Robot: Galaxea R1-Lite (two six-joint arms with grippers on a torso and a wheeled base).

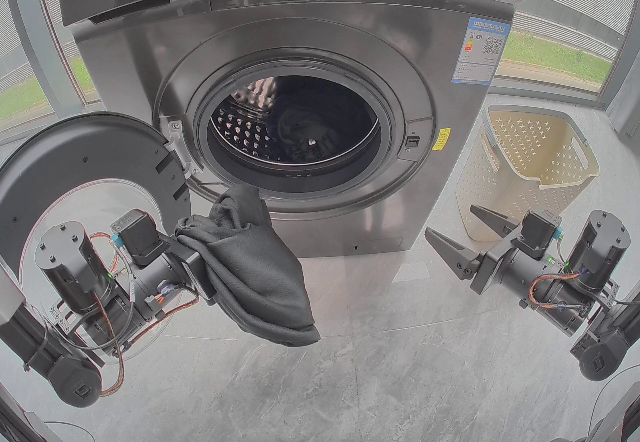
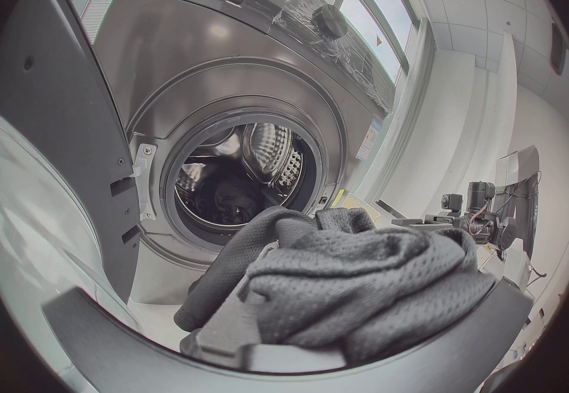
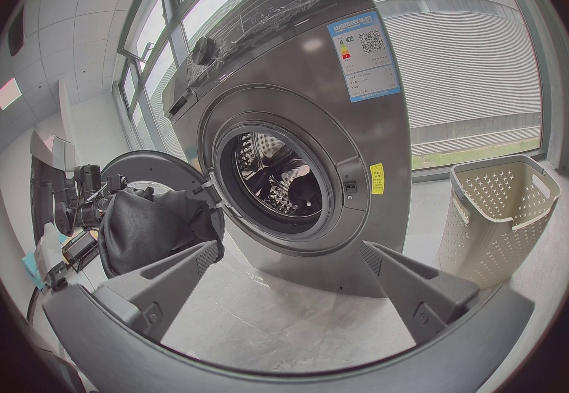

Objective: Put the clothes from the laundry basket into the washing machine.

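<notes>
The grey washing machine (image 1: 347, 30) stands in front of me, its round door (image 1: 73, 157) swung open to the left. Dark clothes (image 1: 303, 123) lie inside the drum (image 1: 247, 130). My left gripper (image 1: 203, 263) is low in front of the door, shut on a dark grey mesh garment (image 1: 250, 270) that hangs just below the drum opening's lower left rim. That garment (image 2: 361, 281) drapes over the fingers in the left wrist view. My right gripper (image 1: 452, 221) is open and holds nothing, low to the right of the machine. The cream laundry basket (image 1: 507, 190) behind it looks empty.
The basket (image 3: 504, 216) stands on the grey tiled floor (image 1: 400, 363) right of the machine, next to a window. The open door takes up the space on the left. Bare floor lies between my two arms.
</notes>
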